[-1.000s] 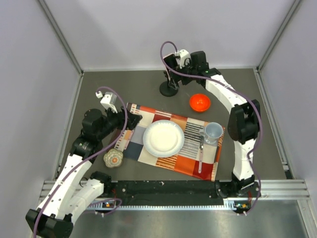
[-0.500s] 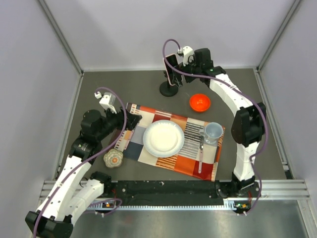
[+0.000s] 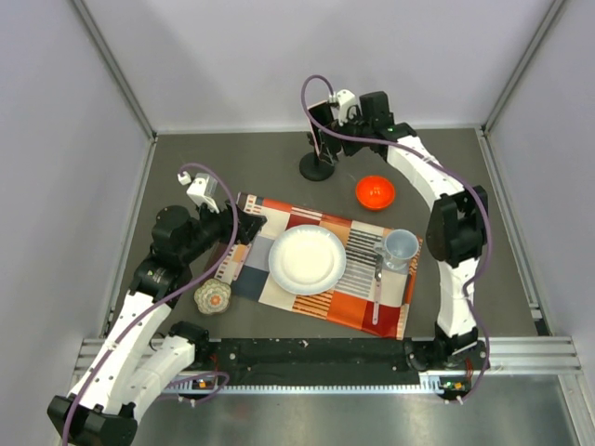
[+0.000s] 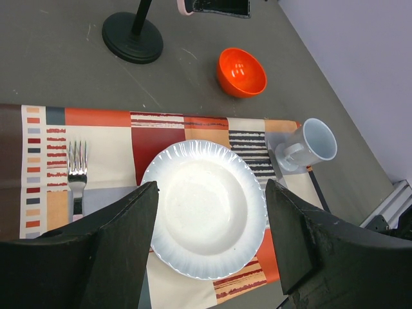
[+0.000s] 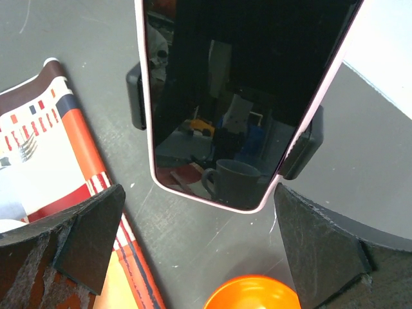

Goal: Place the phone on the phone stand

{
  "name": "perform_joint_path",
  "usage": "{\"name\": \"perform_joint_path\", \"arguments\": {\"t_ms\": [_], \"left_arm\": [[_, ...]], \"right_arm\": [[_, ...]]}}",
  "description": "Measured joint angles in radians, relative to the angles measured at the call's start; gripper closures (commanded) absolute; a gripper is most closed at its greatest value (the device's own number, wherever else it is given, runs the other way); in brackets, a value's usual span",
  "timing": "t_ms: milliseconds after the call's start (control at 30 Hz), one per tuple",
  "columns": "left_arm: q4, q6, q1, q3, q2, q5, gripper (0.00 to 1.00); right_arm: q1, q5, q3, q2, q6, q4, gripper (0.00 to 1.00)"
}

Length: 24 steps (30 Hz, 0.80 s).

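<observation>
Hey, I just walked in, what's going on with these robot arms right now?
The right gripper is at the far side of the table with the phone in front of it, upright against the holder of the black phone stand. Its fingers look spread to either side rather than clamped on the phone. The left gripper is open and empty over the left edge of the placemat, pointing toward the white plate.
</observation>
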Motion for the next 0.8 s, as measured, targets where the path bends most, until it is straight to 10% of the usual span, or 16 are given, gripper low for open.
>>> {"name": "perform_joint_path", "arguments": {"t_ms": [267,633,800], "left_arm": [[0.000,0.000,0.000,0.000,0.000,0.000,0.27],[0.000,0.000,0.000,0.000,-0.005,0.003,0.28],[-0.001,0.000,0.000,0.000,-0.023,0.003,0.28]], "right_arm": [[0.008,0.027,0.000,0.029,0.024,-0.004,0.04],[0.090,0.272,0.000,0.029,0.173,0.018,0.48],[0.127,0.379,0.000,0.029,0.304,0.024,0.50]]}}
